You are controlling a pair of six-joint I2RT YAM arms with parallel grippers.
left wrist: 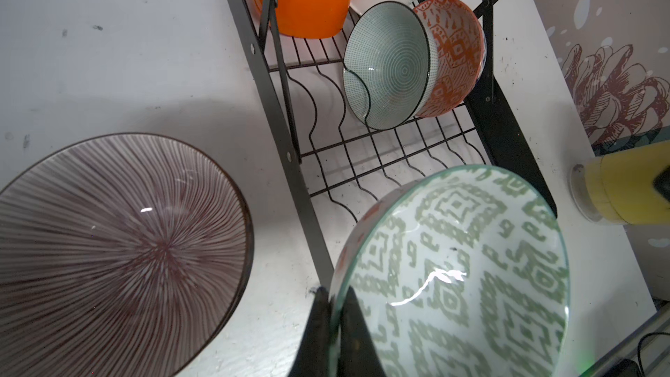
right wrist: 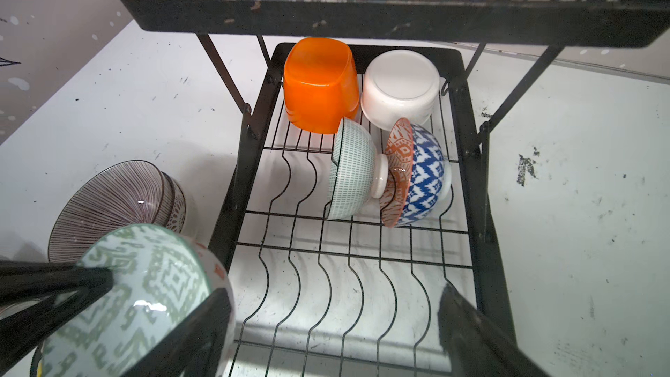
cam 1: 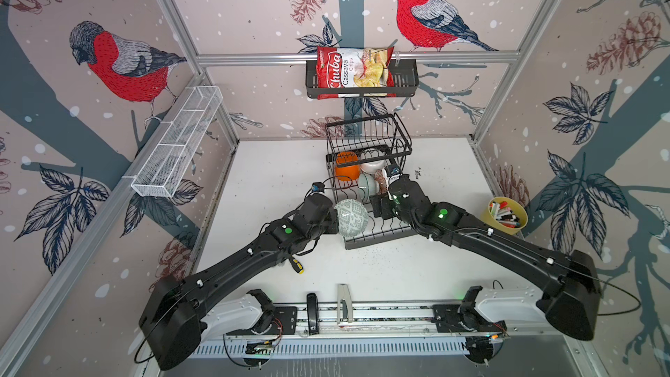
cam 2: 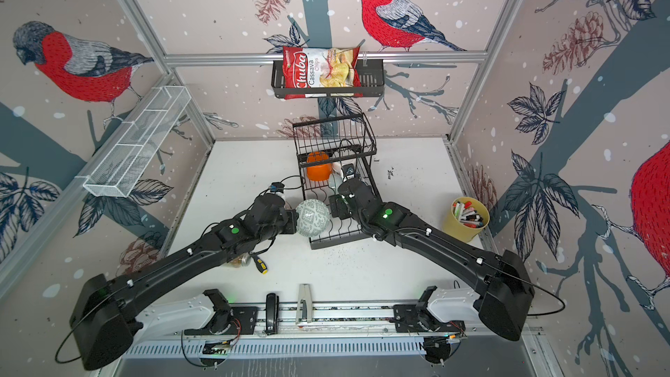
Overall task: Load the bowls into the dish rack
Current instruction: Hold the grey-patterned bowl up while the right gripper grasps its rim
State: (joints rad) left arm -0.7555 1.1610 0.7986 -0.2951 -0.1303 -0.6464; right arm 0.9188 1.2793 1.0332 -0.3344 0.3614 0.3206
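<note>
Furthest left, beyond the outer side of the left gripper, a mauve-striped round ceramic bowl rests on the white tabletop, apart from the fingers. Those fingers are clamped on the rim of a pale-green-patterned round ceramic bowl, one inside the wall and one outside. The bowl hangs tilted, its opening turned up and back toward the arm. It sits over the corner of the large black wire dish rack nearest those fingers and is not yet seated.

Ahead of the fingertips lie the bare wavy slots of the lower tray. Past them a green-dotted ceramic bowl stands on edge.

To the right, the right gripper hangs over the same slots, its fingers wide apart around nothing. One finger is just beside the held bowl's outer wall; I cannot tell whether they touch. The left arm is plainly the carrier. I judge the bowl must tip further onto its rim and travel forward from the fingers into a free slot.
</note>
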